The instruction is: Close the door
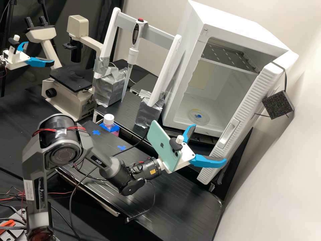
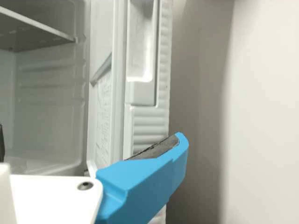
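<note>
The gripper (image 1: 210, 144) stands open before the lower part of the white door (image 1: 241, 115), its blue fingers spread wide with nothing between them. One finger overlaps the door's edge below the recessed handle (image 1: 230, 130); whether they touch, I cannot tell. The door hangs ajar on the white cabinet (image 1: 184, 67), swung out toward the wall. In the wrist view, the gripper (image 2: 88, 142) has one blue finger crossing in front of the door (image 2: 149, 123), its tip reaching beyond the door's outer side. That finger hides part of the door's lower edge.
A dish (image 1: 199, 116) lies inside the cabinet, under a metal shelf (image 1: 230, 55). The wall (image 1: 284, 167) rises close beside the door, with a black block (image 1: 278, 104) on the door's outer side. A pipette (image 1: 131, 60) on its stand and a microscope (image 1: 72, 83) are left of the cabinet.
</note>
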`<action>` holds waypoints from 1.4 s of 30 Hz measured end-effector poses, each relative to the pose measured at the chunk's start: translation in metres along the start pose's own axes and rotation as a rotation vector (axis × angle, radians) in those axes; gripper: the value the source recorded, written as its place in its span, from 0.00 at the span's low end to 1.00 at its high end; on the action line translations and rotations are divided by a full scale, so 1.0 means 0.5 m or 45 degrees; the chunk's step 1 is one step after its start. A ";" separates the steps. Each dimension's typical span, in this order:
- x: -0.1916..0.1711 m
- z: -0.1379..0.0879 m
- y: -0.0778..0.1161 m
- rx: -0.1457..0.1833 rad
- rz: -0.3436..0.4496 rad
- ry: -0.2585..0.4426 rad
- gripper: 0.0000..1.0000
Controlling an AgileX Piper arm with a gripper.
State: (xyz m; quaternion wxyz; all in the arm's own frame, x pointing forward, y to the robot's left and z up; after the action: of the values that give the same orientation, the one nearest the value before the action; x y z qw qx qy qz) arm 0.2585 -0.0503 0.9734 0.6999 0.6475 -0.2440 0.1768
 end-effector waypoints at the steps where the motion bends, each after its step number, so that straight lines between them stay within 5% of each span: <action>1: 0.000 0.000 0.000 0.001 0.001 -0.001 1.00; 34: 0.039 0.022 -0.016 -0.027 0.012 -0.045 1.00; 38: 0.036 0.023 -0.017 -0.017 0.004 -0.046 1.00; 42: 0.018 0.012 -0.014 0.039 -0.012 -0.034 1.00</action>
State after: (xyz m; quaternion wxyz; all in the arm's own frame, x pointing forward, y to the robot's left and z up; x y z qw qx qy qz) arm 0.2690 -0.0576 0.9732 0.6875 0.6615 -0.2476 0.1685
